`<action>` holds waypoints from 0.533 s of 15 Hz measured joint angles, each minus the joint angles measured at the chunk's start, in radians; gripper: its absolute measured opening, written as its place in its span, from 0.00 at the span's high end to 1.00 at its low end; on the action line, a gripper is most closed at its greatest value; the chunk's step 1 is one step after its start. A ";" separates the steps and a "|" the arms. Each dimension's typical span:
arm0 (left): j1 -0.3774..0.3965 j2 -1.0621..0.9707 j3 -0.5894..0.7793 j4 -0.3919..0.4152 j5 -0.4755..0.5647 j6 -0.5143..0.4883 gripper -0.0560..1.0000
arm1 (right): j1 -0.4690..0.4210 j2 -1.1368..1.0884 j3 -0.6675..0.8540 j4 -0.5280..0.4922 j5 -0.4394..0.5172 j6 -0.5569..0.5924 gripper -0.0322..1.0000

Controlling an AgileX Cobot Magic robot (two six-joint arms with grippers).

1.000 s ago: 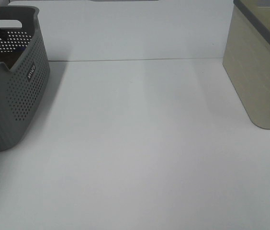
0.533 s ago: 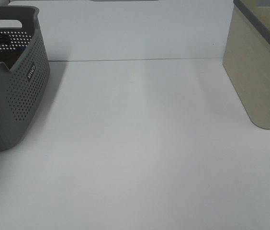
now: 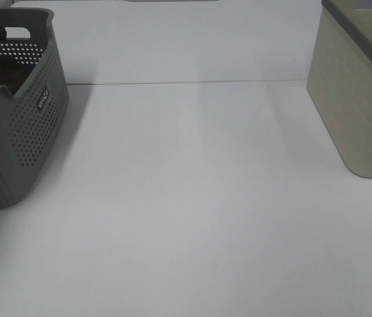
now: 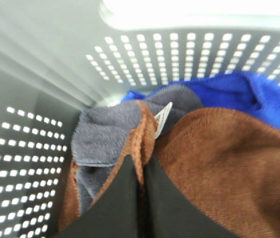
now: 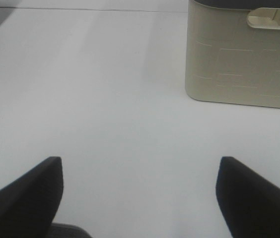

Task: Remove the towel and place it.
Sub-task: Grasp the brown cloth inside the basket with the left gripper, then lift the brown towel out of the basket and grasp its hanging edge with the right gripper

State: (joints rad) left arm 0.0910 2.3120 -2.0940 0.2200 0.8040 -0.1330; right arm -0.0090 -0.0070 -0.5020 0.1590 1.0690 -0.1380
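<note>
The left pincer (image 4: pixel 141 171) is clenched on a raised hem of the brown towel (image 4: pixel 219 163), which spreads from its tips inside the gray basket (image 4: pixel 40 64) beside blue cloth (image 4: pixel 259 91), a grip the high camera cannot see into, while the right pincer (image 5: pixel 140 166) hangs released over the white table (image 5: pixel 120 99).

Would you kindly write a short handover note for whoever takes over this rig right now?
Left tool: shut on the hem of the brown towel, down inside the grey basket.
Right tool: open, holding nothing, above the white table, facing the beige bin.
Towel: in the basket, next to a grey cloth and blue fabric; its white label sits near the grip.
Done: towel gripped.
Left: lift it out of the basket and place it.
</note>
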 joint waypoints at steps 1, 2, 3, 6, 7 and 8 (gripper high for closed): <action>0.000 -0.026 0.000 -0.007 0.000 0.001 0.95 | 0.000 0.000 0.000 0.000 0.000 0.000 0.20; 0.000 -0.054 0.000 -0.022 -0.001 0.002 0.95 | 0.000 0.000 0.000 0.000 0.000 0.000 0.20; 0.000 -0.084 0.000 -0.040 -0.001 0.011 0.95 | 0.000 0.000 0.000 0.000 0.000 0.000 0.20; -0.002 -0.171 0.000 -0.105 -0.005 0.061 0.95 | 0.000 0.000 0.000 0.000 0.000 0.000 0.20; -0.004 -0.205 0.000 -0.139 -0.010 0.090 0.95 | 0.000 0.000 0.000 0.000 0.000 0.000 0.20; -0.008 -0.239 0.000 -0.169 -0.018 0.116 0.95 | 0.000 0.000 0.000 0.000 0.000 0.000 0.20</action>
State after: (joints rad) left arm 0.0830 2.0730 -2.0940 0.0510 0.7860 -0.0170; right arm -0.0090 -0.0070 -0.5020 0.1590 1.0690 -0.1380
